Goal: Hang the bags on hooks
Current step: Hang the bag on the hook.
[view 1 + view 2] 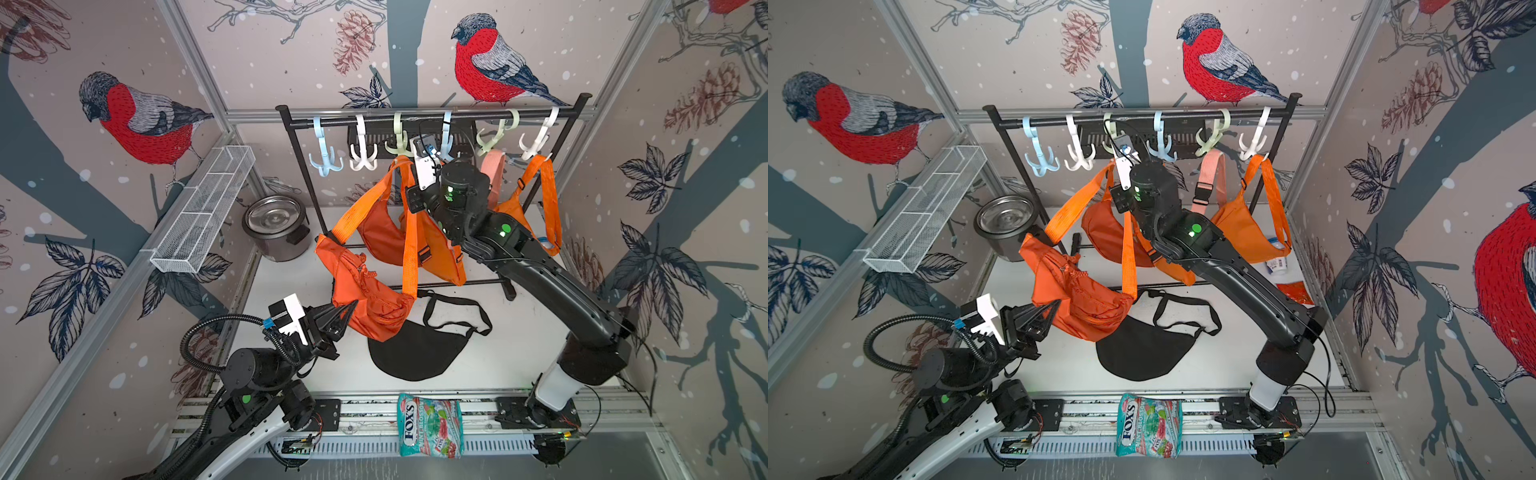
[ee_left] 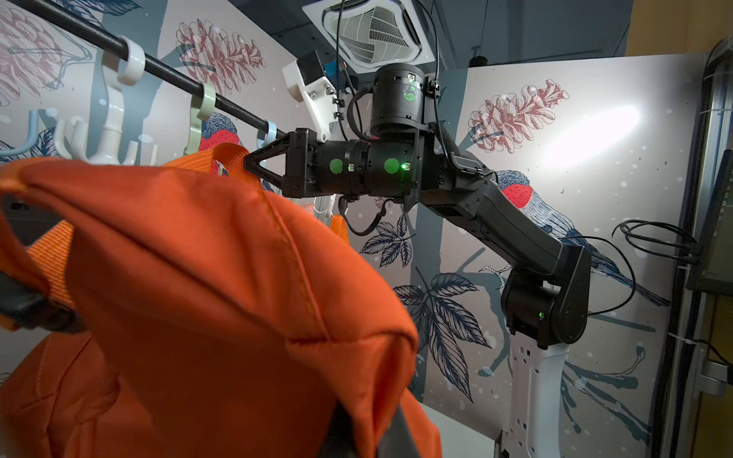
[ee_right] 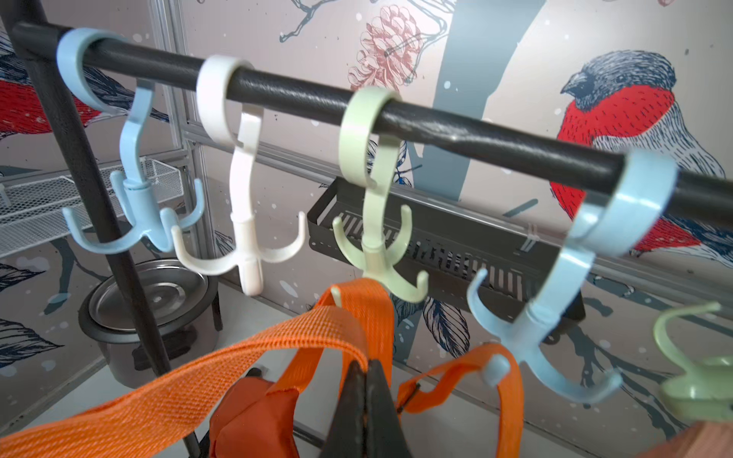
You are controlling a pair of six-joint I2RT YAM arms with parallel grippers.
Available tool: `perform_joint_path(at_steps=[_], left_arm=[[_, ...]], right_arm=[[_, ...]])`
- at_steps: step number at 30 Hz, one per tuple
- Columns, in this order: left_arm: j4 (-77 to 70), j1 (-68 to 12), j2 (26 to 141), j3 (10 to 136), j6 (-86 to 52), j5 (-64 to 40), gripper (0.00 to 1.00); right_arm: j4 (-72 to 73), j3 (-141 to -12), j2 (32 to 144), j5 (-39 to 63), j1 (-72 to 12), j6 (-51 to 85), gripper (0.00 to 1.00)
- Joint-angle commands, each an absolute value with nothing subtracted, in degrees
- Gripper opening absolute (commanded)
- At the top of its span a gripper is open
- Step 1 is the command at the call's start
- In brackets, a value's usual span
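The right pincer [image 3: 367, 368] is clenched on the orange strap [image 3: 258, 349], which is pinched at the top of its loop. Just above and beyond the tips, the green hook [image 3: 377, 253] is seen on the black rail [image 3: 476, 138]; whether the strap is caught on a prong cannot be told. Below, the bag [image 1: 365, 291] is hung slack in the air above the worktop [image 1: 511, 353], its lower end gripped by the clenched left pincer [image 1: 351, 307]. The bag is judged light, soft and floppy. The flat woven strap is best held near its fold, so that an open loop is offered to a prong.
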State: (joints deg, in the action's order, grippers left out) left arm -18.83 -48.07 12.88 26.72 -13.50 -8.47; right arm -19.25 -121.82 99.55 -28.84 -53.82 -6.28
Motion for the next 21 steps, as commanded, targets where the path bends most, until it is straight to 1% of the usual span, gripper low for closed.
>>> perform_joint_path(at_steps=[1, 9, 21], left_arm=[[-24.5, -47.9, 14.1, 27.6, -11.1, -7.3, 0.00], [-26.8, -47.9, 18.6, 30.3, -9.2, -6.5, 0.00], [-25.6, -47.9, 18.6, 29.4, -10.6, -3.0, 0.00]], right_arm=[[-19.3, -127.6, 102.9, -27.3, -53.8, -9.8, 0.02], [-17.2, -136.1, 108.6, -24.5, -53.3, -11.6, 0.02], [-19.4, -136.4, 112.4, -19.0, -50.4, -9.5, 0.02]])
